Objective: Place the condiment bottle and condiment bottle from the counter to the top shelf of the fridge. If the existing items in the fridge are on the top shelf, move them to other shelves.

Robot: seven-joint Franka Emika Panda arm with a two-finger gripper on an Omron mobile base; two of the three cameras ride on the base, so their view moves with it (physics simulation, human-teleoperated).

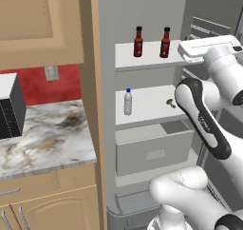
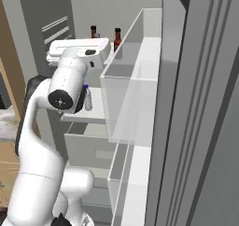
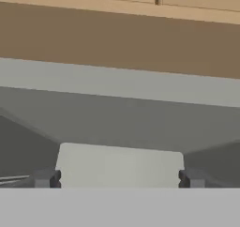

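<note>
Both condiment bottles, dark red-brown with black caps, stand upright on the fridge's top shelf [image 1: 152, 59]: one on the left [image 1: 138, 42] and one on the right [image 1: 165, 43]. They also show past the arm, left bottle [image 2: 94, 31] and right bottle [image 2: 117, 37]. The white body of my hand [image 1: 209, 49] hovers level with the top shelf, just right of the right bottle and apart from it. My gripper [image 3: 118, 178] is open, its fingertips [image 3: 44, 178] wide apart with nothing between them. The water bottle [image 1: 127, 101] and a tiny tan object [image 1: 170, 102] sit on the lower shelf [image 1: 147, 108].
The grey drawer [image 1: 154, 150] sits below the lower shelf. The open fridge door with its clear racks [image 2: 135, 94] stands close on the right. A wooden cabinet side [image 1: 92, 105] borders the fridge on the left. The marble counter [image 1: 42, 134] carries a black microwave [image 1: 9, 108].
</note>
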